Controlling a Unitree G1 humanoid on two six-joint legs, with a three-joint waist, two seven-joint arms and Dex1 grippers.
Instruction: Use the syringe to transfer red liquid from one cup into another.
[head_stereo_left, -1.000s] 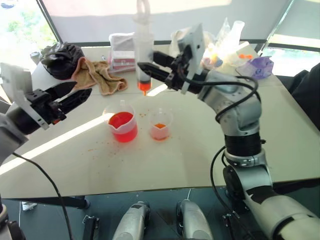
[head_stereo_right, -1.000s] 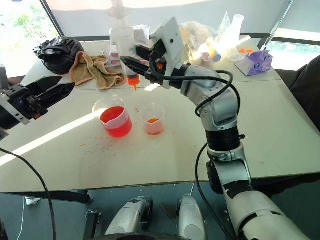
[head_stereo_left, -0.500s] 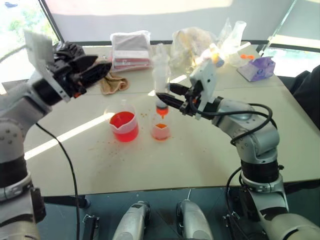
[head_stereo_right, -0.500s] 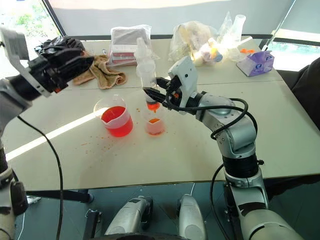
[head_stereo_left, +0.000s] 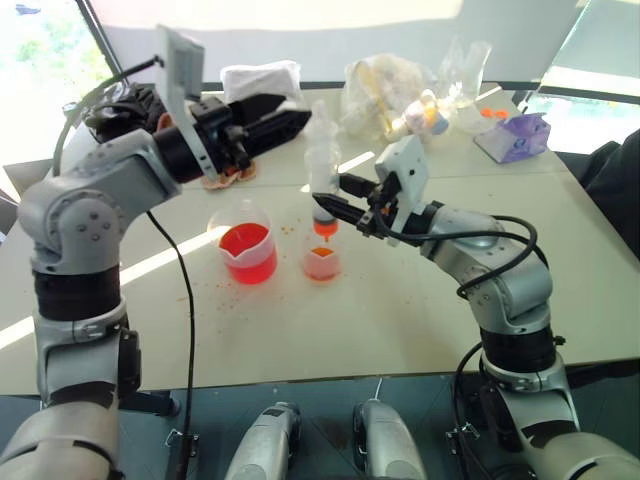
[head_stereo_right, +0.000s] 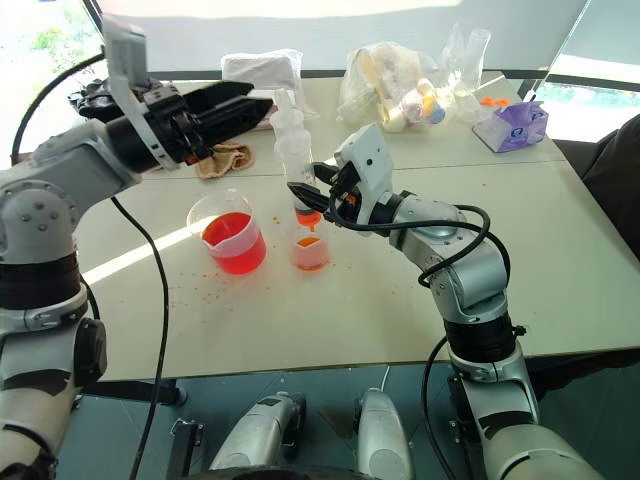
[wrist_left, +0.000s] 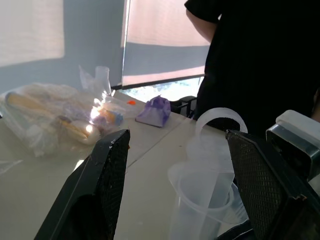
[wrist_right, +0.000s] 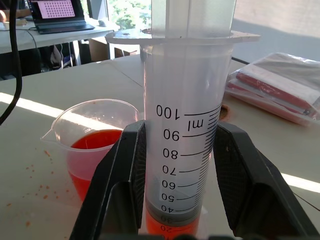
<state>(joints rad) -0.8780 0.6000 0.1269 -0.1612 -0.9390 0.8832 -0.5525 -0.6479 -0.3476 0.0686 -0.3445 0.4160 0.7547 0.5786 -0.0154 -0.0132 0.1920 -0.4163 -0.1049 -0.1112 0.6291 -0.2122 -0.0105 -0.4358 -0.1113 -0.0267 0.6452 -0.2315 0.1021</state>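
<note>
Left gripper (head_stereo_left: 290, 118) hung wide open, holding nothing, black fingers pointing across toward the plunger top of the syringe (head_stereo_right: 294, 155) — just beside it, not touching as far as I could tell. From its wrist, the plunger's white ring sat between the two spread fingers (wrist_left: 107, 170), so this arm was the nearer one to the plunger. Below on the table (head_stereo_left: 400, 320) stood the beaker (head_stereo_left: 246, 250), spouted, holding plenty of red liquid (head_stereo_left: 243, 242), well left of the syringe tip. Small orange drops were scattered around it. Next came the cup (head_stereo_left: 322, 262), narrow, no spout, only a shallow orange-red layer at the base.

Syringe stood upright, long axis vertical, orange tip directly over the cup's mouth, just above or at the rim — hard to say which. Barrel clear, printed scale readable, red fill low near the tip, plunger drawn well up out of the barrel. Right gripper (head_stereo_left: 335, 195) was clamped on the lower barrel, one finger on each side, reaching in level from the right.

Judgement: the coming move is pressing the plunger straight down, so the left gripper needs to get above or onto the ring; a sideways push could tip the tip off the cup.
</note>
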